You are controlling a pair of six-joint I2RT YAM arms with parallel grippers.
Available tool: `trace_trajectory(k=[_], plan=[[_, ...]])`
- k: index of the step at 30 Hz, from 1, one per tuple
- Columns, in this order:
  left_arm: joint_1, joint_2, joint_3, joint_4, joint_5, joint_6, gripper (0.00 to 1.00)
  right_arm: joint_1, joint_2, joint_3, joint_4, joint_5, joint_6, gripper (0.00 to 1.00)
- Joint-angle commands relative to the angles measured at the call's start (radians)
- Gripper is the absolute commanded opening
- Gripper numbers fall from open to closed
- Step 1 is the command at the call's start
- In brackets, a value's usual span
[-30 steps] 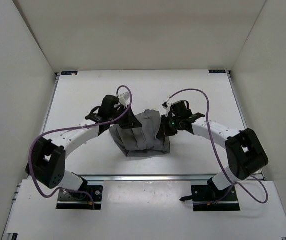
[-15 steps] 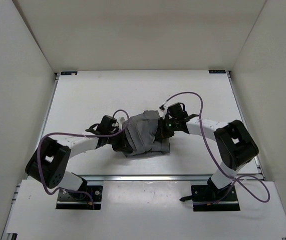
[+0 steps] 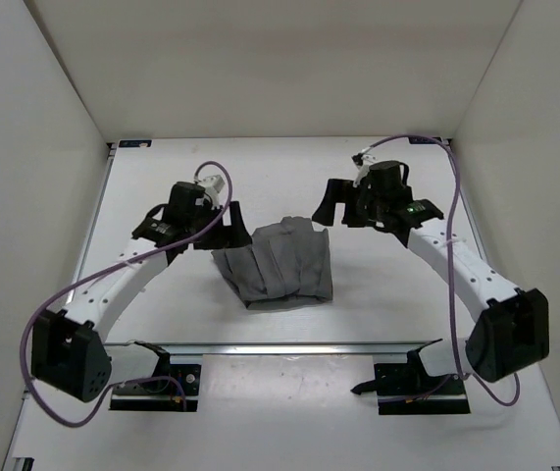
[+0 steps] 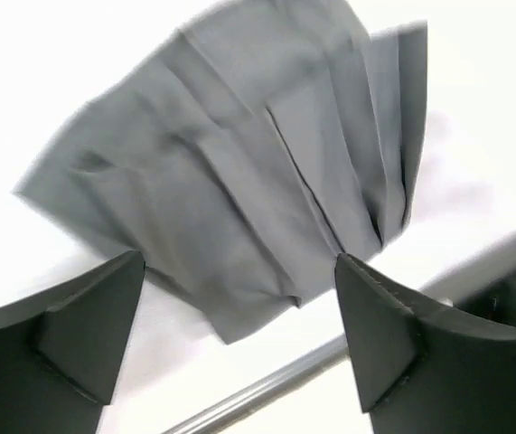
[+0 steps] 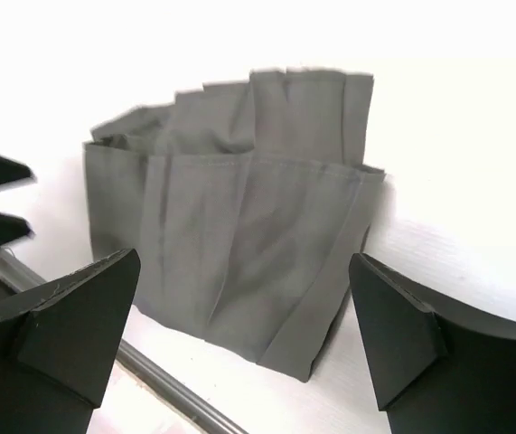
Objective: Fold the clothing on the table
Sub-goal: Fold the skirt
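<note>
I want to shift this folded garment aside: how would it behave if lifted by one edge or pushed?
The clothing will probably flop and unfold: it lies in soft pleated layers. It looks light and thin, so a push would likely bunch it rather than slide it whole across the table.

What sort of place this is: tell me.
Probably a robot test cell: flat white tabletop enclosed by plain white wall panels, left robot arm and right robot arm bolted at its near edge.
</note>
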Motion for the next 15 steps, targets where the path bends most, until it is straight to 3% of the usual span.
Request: trace_trajectory(k=[1, 6, 15], plan=[[0.040, -0.097, 0.063, -0.146, -0.161, 0.109, 0.99, -0.025, -0.055, 0.003, -0.111, 0.113, -0.016, 0.99], [0.048, -0.134, 0.085, -0.260, -0.311, 0.147, 0.99, -0.098, -0.127, -0.122, -0.166, 0.107, -0.029, 1.00], [0.059, -0.266, -0.061, -0.265, -0.296, 0.132, 0.99, -0.149, -0.340, -0.256, -0.148, 0.177, -0.017, 0.99]])
